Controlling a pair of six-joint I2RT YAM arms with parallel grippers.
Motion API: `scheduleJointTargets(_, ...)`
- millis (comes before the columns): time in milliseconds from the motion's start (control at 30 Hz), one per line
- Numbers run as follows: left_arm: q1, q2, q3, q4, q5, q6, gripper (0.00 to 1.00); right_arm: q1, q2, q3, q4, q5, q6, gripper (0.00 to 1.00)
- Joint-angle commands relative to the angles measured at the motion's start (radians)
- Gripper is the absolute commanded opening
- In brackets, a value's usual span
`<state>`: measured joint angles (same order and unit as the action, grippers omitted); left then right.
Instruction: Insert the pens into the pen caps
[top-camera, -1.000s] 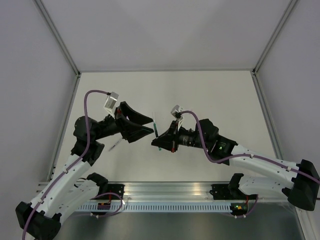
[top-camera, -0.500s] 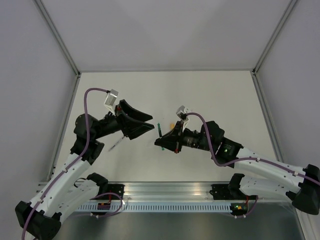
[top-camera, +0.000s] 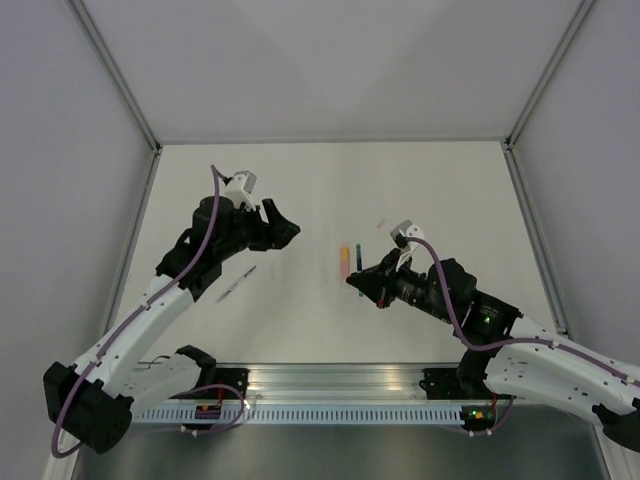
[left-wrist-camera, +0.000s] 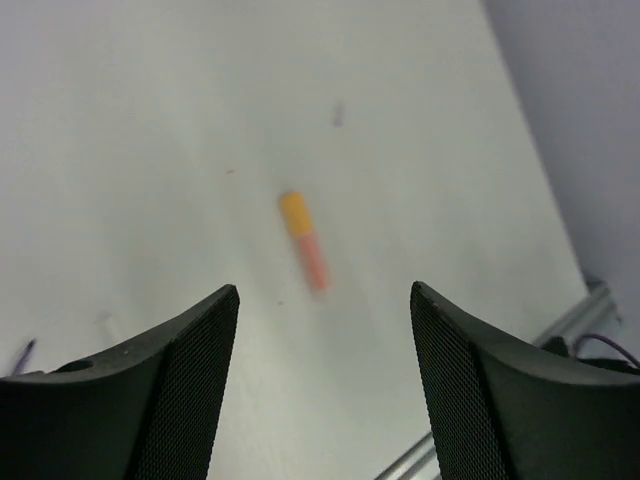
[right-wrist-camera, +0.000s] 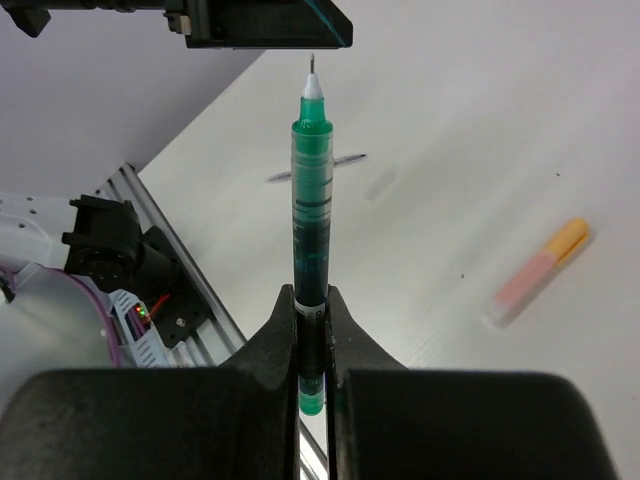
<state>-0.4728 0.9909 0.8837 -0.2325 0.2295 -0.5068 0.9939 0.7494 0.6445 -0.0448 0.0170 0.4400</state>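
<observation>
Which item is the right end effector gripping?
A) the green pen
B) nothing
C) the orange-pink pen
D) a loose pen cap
A: the right end effector is shut on the green pen, its tip pointing out, while the orange-pink pen lies on the table.

Open tabletop (top-camera: 450, 190) separates the left hand (top-camera: 284, 221) from the right hand (top-camera: 358, 282); only an orange-pink pen (top-camera: 345, 262) lies between them. Walls (top-camera: 330, 70) close 3 sides.

The left gripper (top-camera: 285, 226) swings away farther up the table while the right gripper (top-camera: 362, 281) carries the green pen (right-wrist-camera: 309, 220) rightward, baring the orange pen (top-camera: 345, 262).
</observation>
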Motion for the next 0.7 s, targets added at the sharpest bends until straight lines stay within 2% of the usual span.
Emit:
scheduleJointTargets(0, 0.002, 0.066, 0.023, -0.178, -0.314, 0.071, 0.76, 0.003, -0.034, 0.034, -0.082, 0.077, -0.055, 0.00)
scheduleJointTargets(233, 0.005, 0.297, 0.070, -0.241, -0.321, 0.086, 0.74, 0.003, -0.073, 0.006, -0.073, 0.043, -0.072, 0.00)
scheduleJointTargets(400, 0.005, 0.486, 0.081, -0.254, -0.328, 0.082, 0.63, 0.003, -0.104, -0.003, -0.073, 0.023, -0.080, 0.00)
scheduleJointTargets(667, 0.003, 0.592, 0.089, -0.235, -0.305, 0.077, 0.61, 0.003, -0.140, -0.014, -0.069, -0.003, -0.090, 0.00)
